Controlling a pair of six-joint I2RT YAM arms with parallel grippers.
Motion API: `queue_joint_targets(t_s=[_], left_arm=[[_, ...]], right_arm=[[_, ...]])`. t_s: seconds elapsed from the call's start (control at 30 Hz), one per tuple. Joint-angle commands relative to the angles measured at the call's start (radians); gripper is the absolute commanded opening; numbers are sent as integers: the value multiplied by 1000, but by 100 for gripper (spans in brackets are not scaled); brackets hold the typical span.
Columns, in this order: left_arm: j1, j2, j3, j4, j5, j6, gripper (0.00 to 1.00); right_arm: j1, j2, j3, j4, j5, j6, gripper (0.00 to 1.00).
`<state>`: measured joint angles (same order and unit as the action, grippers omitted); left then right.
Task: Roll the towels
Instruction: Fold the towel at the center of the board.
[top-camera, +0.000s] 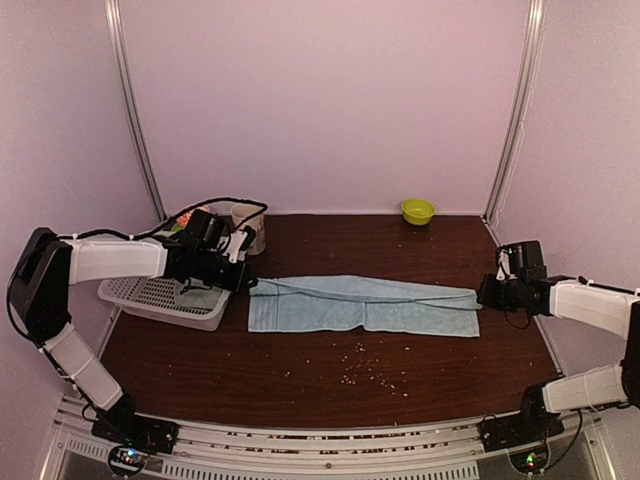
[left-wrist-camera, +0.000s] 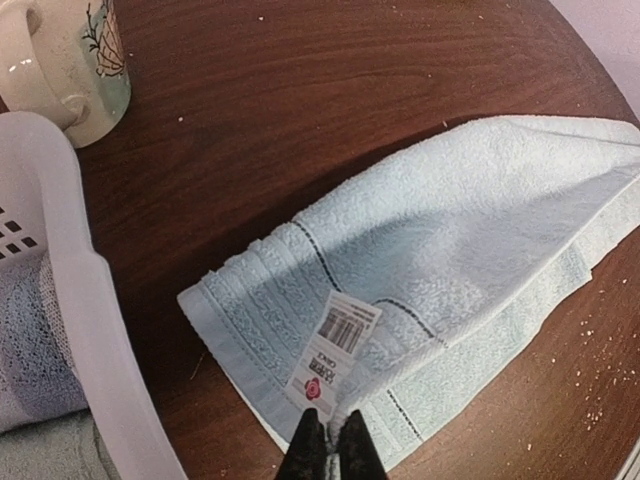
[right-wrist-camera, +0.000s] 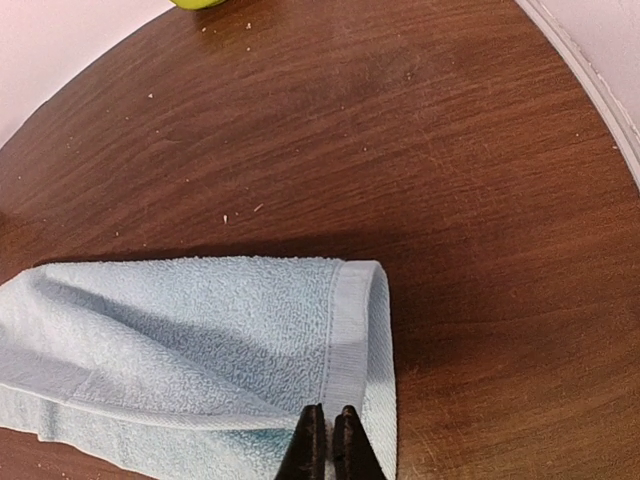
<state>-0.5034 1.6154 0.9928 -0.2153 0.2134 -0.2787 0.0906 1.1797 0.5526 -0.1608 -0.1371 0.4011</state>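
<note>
subject: light blue towel, at mid-table, one long edge held up by both grippers, being folded lengthwise into a narrow band. its long axis runs left to right, from one arm to the other.

left gripper: jaws clenched on the towel's left short end, at the hemmed corner just beside the sewn-in label. the cloth rises slightly into the fingers there.

right gripper: jaws clenched on the opposite short end, at the hem, near the upper layer's corner. each arm is thus at its own end, neither nearer than the other, and the raised edge is taut between them.

surroundings: white mesh basket just left of the towel's left end, close under the left arm; mug behind it; green bowl at the far edge; crumbs scattered on the near side.

assessment: no roll has been started; the towel is still being folded lengthwise. a roll would have to run along the long axis, one end travelling toward the other. risk: the basket crowds the left end.
</note>
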Motion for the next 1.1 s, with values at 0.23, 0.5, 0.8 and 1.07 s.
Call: queue_joint_targets(t_s=[0.23, 0.5, 0.8, 1.07], left_arm=[[-7, -43, -43, -30, 16, 6, 0], [-18, -85, -80, -44, 30, -4, 0], [-40, -53, -79, -67, 29, -11, 0], [-40, -70, -53, -144, 26, -3, 29]], right_arm=[[14, -48, -46, -1, -6, 36, 0], [18, -91, -48, -47, -14, 38, 0], [22, -92, -96, -54, -33, 58, 0], [23, -150, -73, -136, -88, 105, 55]])
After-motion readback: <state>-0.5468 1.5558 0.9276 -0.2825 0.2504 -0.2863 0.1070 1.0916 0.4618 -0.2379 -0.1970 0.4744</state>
